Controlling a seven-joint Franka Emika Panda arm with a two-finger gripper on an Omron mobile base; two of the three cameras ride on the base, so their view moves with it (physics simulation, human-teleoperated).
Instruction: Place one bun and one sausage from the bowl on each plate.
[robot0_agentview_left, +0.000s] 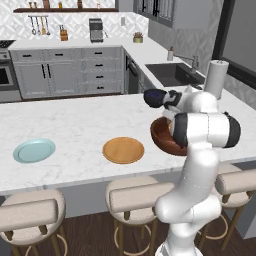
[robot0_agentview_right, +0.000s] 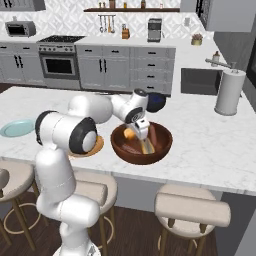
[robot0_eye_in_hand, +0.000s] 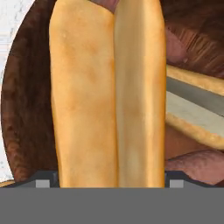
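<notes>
Golden-tan, lengthwise-split bun lies closest to the hand camera, running from six to twelve o'clock with the claw's two dark finger tips standing at either side of its near end. The jaws look closed in against its flanks, though whether they already grip it cannot be told. It still lies inside the large, deep, reddish-brown wooden bowl, where a second bun sits at three o'clock and reddish-brown sausages show at about four o'clock.

On the white marble bench the flat orange-tan wooden plate and, well apart at its nine o'clock, the pale blue-green plate both lie bare. By that showing nothing has been delivered: every bun and sausage remains to be moved, and the first pick is only being made.
</notes>
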